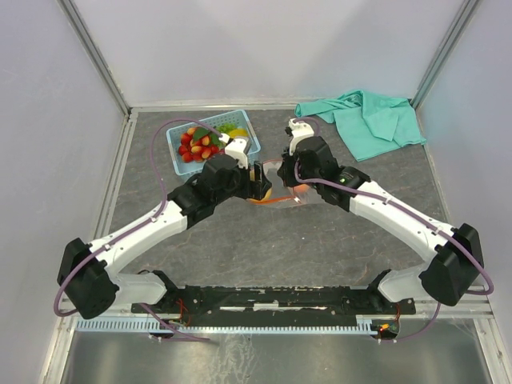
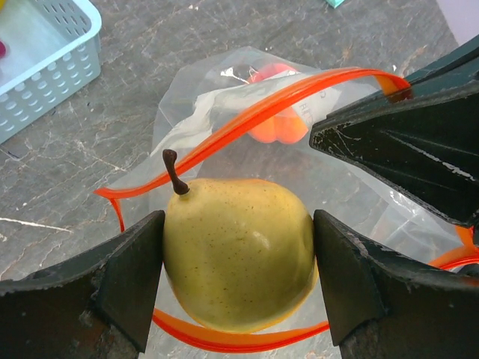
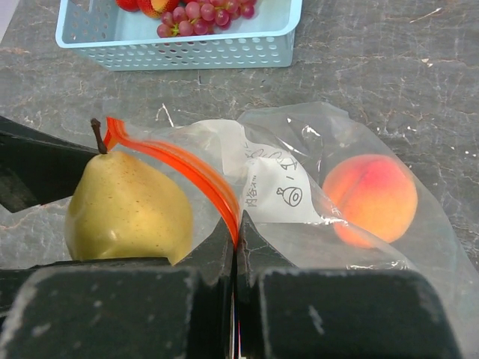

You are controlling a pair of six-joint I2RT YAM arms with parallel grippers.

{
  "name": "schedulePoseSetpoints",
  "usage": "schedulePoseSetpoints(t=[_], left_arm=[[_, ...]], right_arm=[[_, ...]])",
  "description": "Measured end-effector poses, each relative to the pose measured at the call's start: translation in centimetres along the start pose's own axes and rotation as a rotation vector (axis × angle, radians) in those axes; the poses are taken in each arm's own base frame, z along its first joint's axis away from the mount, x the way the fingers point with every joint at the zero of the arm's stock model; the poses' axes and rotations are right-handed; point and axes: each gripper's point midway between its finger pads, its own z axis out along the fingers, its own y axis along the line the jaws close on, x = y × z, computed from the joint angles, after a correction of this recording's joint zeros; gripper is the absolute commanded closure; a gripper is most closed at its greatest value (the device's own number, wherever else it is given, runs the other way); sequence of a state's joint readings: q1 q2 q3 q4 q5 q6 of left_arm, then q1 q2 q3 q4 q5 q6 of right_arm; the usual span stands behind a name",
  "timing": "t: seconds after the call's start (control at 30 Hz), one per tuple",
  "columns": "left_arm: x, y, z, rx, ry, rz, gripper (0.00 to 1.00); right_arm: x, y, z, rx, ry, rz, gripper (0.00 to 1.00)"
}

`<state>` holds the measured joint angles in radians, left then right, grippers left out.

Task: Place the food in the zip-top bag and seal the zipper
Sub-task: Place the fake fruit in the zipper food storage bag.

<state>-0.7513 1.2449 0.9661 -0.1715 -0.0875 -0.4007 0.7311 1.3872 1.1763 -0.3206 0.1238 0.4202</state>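
1. Left end effector [image 2: 238,284] — spread wide, clamping a yellow-green plastic pear [image 2: 232,239] over the mouth of the clear crinkly zip-top bag [image 2: 187,97].
2. Right end effector [image 3: 236,247] pinched shut on the red-orange zipper strip [image 3: 187,168] — likely to hold that mouth open.
3. Beyond it, an orange-pink toy peach [image 3: 370,198] lies bagged.

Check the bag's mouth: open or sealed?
Open. The bag has its zipper strip bowed into a wide loop; the left tool holds a pear between the two sides, and the right tool pinches one side.
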Motion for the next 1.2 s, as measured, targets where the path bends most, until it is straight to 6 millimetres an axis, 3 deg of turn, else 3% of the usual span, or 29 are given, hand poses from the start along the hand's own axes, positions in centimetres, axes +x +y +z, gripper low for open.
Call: schedulePoseSetpoints(t=[0.2, 0.47, 0.73, 0.97, 1.2], left_arm=[[0.3, 0.3, 0.1, -0.022, 0.016, 0.003, 0.14], [-1.7, 0.4, -0.4, -0.067, 0.002, 0.000, 0.00], [-2.2, 0.6, -1.9, -0.118, 0.047, -0.055, 0.00], [-3.4, 1.3, -4.7, -0.218, 0.096, -0.114, 0.10], [-1.0, 4.0, -6.4, -0.374, 0.195, -0.114, 0.25]], right_arm=[[0.0, 0.5, 0.1, -0.021, 0.001, 0.023, 0.98], [-0.1, 0.9, 0.1, -0.040, 0.002, 0.047, 0.98], [-0.1, 1.0, 0.1, -0.041, -0.001, 0.051, 0.98], [0.1, 0.9, 0.2, -0.039, 0.004, 0.052, 0.98], [0.4, 0.8, 0.3, -0.038, 0.009, 0.052, 0.98]])
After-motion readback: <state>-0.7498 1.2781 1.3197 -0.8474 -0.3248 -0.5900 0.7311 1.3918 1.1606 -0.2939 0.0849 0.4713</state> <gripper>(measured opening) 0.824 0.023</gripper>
